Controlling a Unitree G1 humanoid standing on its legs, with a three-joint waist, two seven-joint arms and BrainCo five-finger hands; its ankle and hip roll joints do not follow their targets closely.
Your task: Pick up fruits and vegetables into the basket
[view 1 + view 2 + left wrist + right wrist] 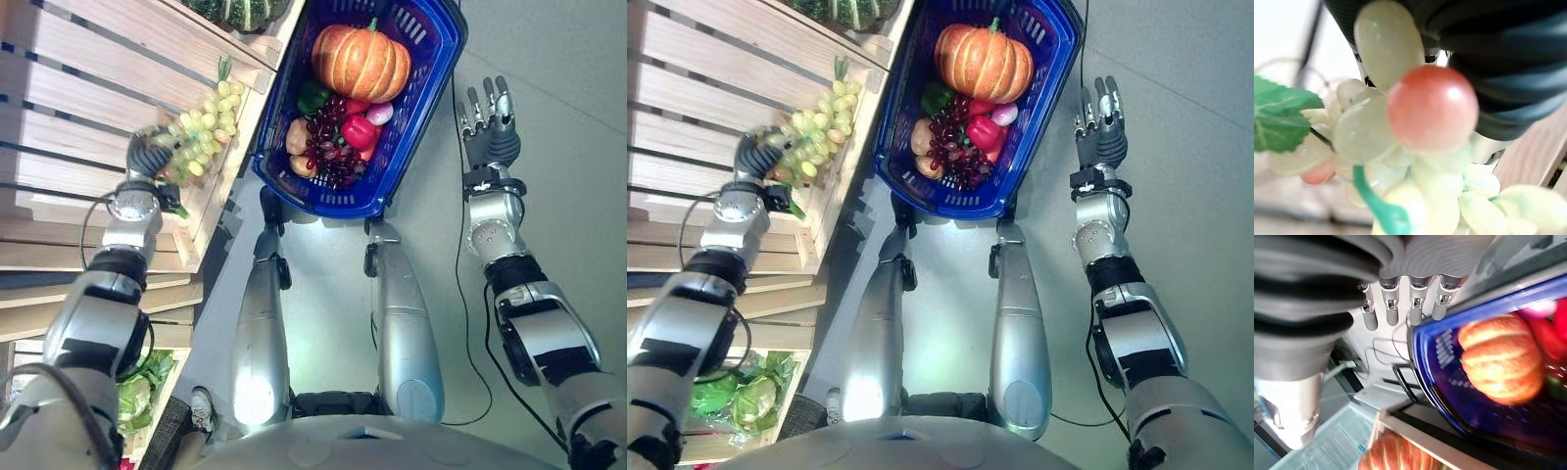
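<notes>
Grapes (pixel 201 137), a green bunch, sit clasped in the left hand (pixel 149 155) over the wooden shelf (pixel 69 117), lifted for the blue basket (pixel 431 59) beyond. Right hand (pixel 489 122) hangs beside that basket, fingers straight and empty.

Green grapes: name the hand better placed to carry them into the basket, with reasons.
Left. The left hand is already at the green grapes on the wooden shelf; the right hand hangs open beyond the blue basket.

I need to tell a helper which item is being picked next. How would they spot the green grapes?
Start at the blue basket on the floor ahead, then look to the wooden crate shelf on its left. At the shelf's front edge, the left hand is closed on the green grapes. It is a pale yellow-green bunch, unlike the dark red grapes already in the basket.
</notes>
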